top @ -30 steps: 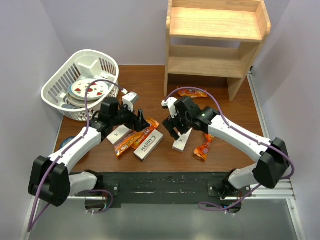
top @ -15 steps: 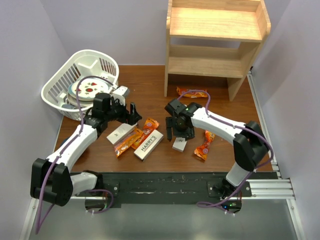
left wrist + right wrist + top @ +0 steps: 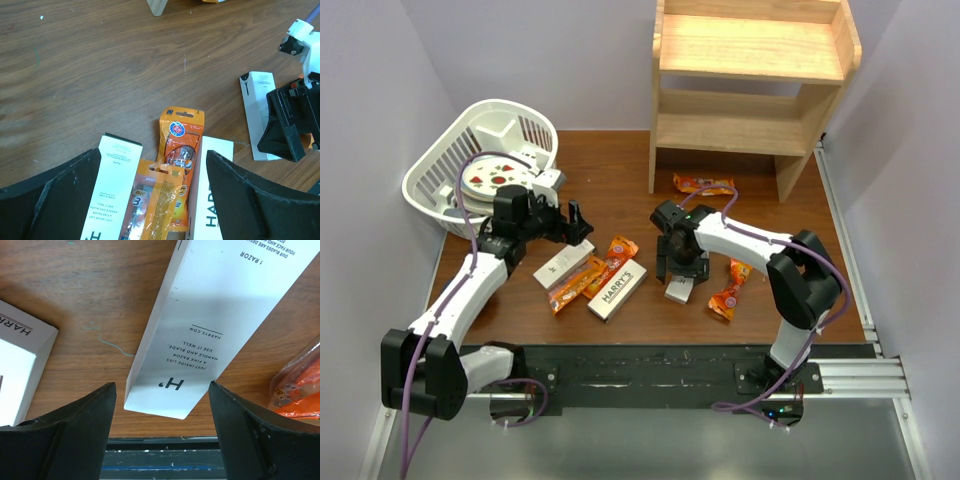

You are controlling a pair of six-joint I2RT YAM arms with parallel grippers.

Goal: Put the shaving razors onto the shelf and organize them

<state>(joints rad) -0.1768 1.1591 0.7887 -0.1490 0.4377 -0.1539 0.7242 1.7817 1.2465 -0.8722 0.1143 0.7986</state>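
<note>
Shaving razors [image 3: 617,290]: none shelved yet.
Right gripper [image 3: 162,390]: I straddle one box [image 3: 210,305], jaws unclenched.
Left gripper [image 3: 150,170]: released, empty.
Next: clench, lift to shelf [image 3: 750,125], 1 o'clock.

Matt cardboard razor boxes [image 3: 220,315]; smooth grained wood table [image 3: 100,75].

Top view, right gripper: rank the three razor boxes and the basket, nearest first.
1. Razor box: right under the right gripper, between its open fingers.
2. HARRY'S box: to the left, mid-table.
3. Left razor box: farther left still.
4. Basket: far-left back corner.
</note>
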